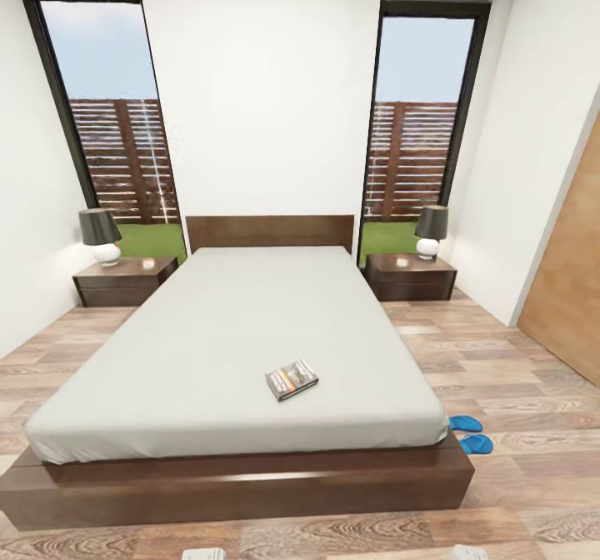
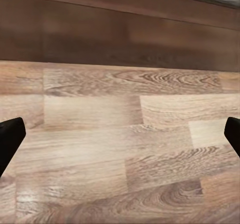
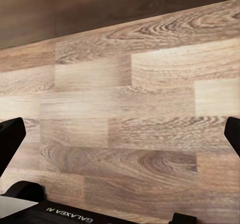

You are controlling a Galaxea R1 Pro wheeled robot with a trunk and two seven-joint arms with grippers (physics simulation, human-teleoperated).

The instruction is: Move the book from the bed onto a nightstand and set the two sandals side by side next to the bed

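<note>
The book [image 1: 292, 379] lies flat on the bed's pale mattress [image 1: 242, 335], near the foot and a little right of centre. Two blue sandals [image 1: 471, 433] rest on the wood floor at the bed's right foot corner, one just behind the other. A dark nightstand [image 1: 125, 280] stands left of the headboard and another nightstand [image 1: 411, 275] right of it, each with a lamp. My left gripper [image 2: 120, 139] is open above the plank floor, facing the bed's dark frame [image 2: 120, 29]. My right gripper [image 3: 120, 139] is open too, over bare floor.
A lamp [image 1: 100, 235] takes the back of the left nightstand and a lamp [image 1: 430, 231] the right one. A wooden door [image 1: 571, 285] is on the right wall. Floor strips run along both sides of the bed. Tall windows flank the headboard.
</note>
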